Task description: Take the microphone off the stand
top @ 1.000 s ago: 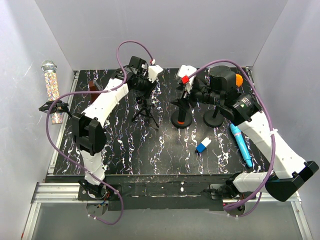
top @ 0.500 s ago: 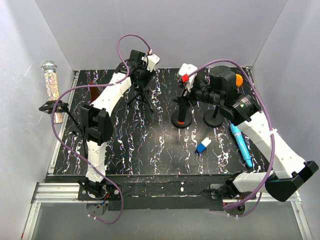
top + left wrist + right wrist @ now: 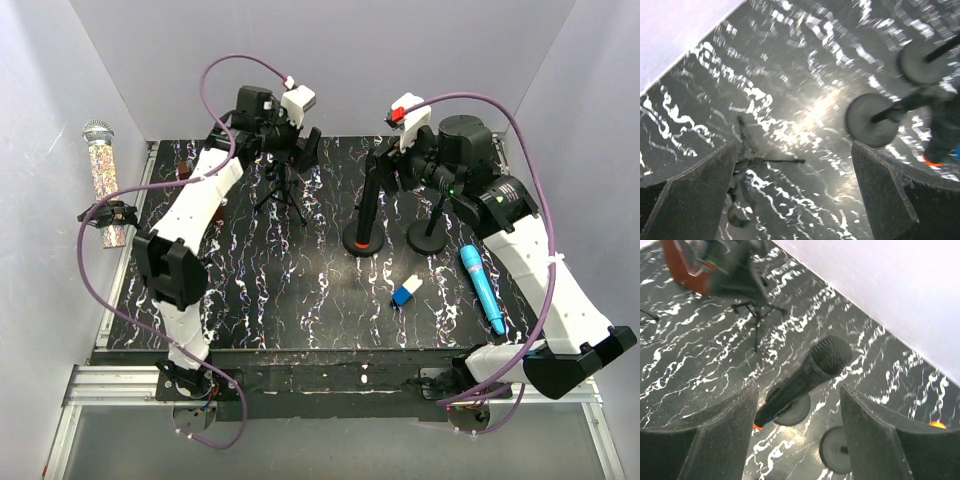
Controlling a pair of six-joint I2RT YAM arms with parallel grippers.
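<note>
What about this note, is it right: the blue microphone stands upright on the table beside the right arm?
Not quite. The blue microphone lies flat on the table beside the right arm, not upright; the top external view shows it.

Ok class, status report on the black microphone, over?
Left gripper open, empty. Right gripper open, poised over black microphone, still on its stand. Second stand close beside.

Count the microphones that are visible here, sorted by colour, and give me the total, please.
black microphone: 1
blue microphone: 1
glittery microphone with a silver head: 1
Total: 3
</note>
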